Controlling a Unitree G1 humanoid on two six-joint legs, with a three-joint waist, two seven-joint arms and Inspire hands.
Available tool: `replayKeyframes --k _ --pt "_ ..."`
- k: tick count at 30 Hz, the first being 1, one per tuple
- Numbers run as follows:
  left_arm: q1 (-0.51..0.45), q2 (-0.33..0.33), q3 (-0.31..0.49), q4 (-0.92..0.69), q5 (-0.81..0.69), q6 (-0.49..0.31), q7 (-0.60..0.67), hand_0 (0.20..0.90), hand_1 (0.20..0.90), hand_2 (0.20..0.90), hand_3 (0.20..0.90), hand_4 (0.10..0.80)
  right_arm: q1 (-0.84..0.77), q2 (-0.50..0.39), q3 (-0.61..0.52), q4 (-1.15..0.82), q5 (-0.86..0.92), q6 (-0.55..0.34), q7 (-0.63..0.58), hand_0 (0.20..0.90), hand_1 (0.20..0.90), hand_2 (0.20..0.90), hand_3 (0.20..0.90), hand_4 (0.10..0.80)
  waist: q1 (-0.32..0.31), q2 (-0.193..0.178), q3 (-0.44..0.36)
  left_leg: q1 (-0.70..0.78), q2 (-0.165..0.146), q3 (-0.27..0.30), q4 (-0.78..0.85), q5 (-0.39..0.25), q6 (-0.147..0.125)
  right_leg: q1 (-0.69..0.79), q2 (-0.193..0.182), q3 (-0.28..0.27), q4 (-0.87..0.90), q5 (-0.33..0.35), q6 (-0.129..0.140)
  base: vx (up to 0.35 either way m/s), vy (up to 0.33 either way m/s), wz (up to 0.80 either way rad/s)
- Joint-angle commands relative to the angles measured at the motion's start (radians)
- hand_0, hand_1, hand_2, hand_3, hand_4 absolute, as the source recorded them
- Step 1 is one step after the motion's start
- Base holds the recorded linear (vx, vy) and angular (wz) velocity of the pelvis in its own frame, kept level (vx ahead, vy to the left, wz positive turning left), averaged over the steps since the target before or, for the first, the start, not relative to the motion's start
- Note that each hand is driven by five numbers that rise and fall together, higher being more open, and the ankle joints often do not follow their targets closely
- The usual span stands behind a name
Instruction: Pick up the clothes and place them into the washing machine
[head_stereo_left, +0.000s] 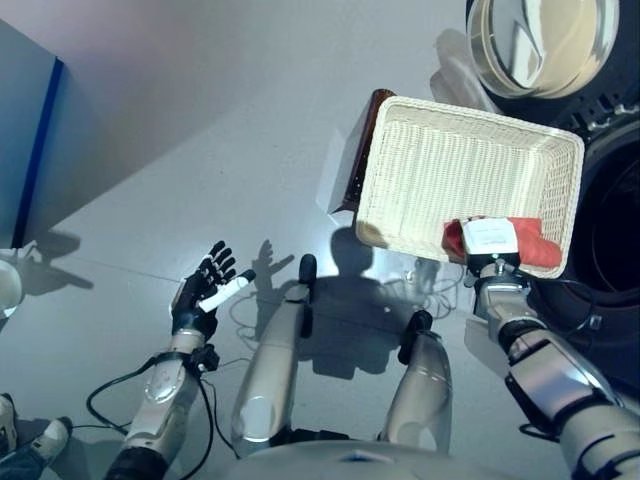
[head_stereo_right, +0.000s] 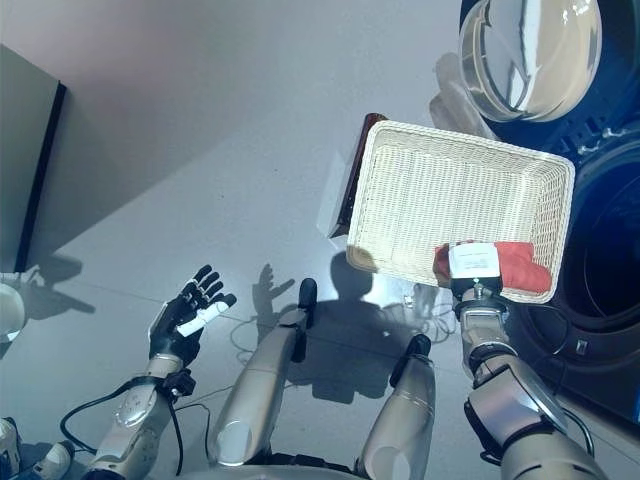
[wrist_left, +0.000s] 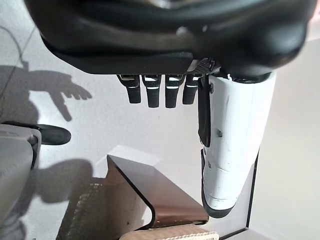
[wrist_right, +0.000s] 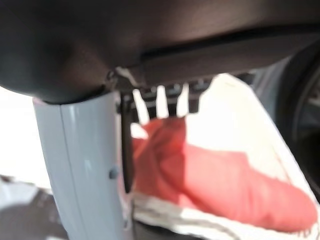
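A red cloth (head_stereo_left: 535, 243) lies in the near right corner of the shallow wicker basket (head_stereo_left: 450, 160), which rests on the low dark brown box (head_stereo_left: 358, 150). My right hand (head_stereo_left: 488, 238) reaches over the basket's near rim onto the cloth. In the right wrist view its thumb (wrist_right: 82, 165) is straight and its fingers reach the red cloth (wrist_right: 220, 185) without closing round it. The washing machine's dark drum opening (head_stereo_left: 612, 225) is just right of the basket, with its round door (head_stereo_left: 545, 40) swung open at the top right. My left hand (head_stereo_left: 200, 290) is open and empty above the floor at the lower left.
A blue panel (head_stereo_left: 35, 150) stands at the far left. A person's shoe (head_stereo_left: 35, 440) is at the lower left corner, and a white object (head_stereo_left: 5, 288) is at the left edge. The left wrist view shows the brown box (wrist_left: 165, 195) and grey floor.
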Motion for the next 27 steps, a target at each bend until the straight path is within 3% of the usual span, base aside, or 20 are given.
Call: replayKeyframes --k 1,9,16,27 --pt "0.011 0.003 0.026 -0.026 -0.013 -0.072 0.004 0.9 0.9 0.9 0.9 0.8 -0.001 -0.113 -0.022 -0.019 0.034 0.004 -0.051 0.9 0.9 0.9 0.9 0.8 -0.024 0.009 -0.046 -0.006 0.04 -0.019 0.081 -0.094 -0.061 -0.045 -0.012 0.014 -0.121 0.206 -0.014 0.0 0.0 0.0" --pt "0.01 0.012 0.023 -0.033 -0.02 -0.078 -0.001 0.9 0.9 0.9 0.9 0.8 -0.003 -0.131 -0.028 -0.012 0.049 0.002 -0.076 0.9 0.9 0.9 0.9 0.8 -0.024 -0.004 -0.066 0.013 0.045 -0.015 0.05 -0.085 -0.062 -0.035 -0.008 0.016 -0.15 0.22 -0.011 0.0 -0.005 -0.03" --pt "0.015 0.021 0.012 -0.034 -0.018 -0.072 -0.014 0.9 0.9 0.9 0.9 0.8 -0.007 -0.183 -0.069 0.038 0.067 0.025 -0.092 0.9 0.9 0.9 0.9 0.8 -0.025 0.005 -0.067 0.011 0.041 -0.016 0.044 -0.08 -0.063 -0.036 -0.006 0.018 -0.154 0.219 -0.012 -0.001 -0.002 -0.01" --pt "0.023 0.029 0.006 -0.044 -0.012 -0.07 -0.014 0.9 0.9 0.9 0.9 0.8 -0.045 -0.174 -0.128 0.067 0.15 0.046 -0.139 0.9 0.9 0.9 0.9 0.8 -0.015 0.03 -0.068 -0.003 0.04 -0.012 0.034 -0.07 -0.065 -0.054 -0.011 0.016 -0.154 0.224 -0.012 0.0 0.0 0.0"
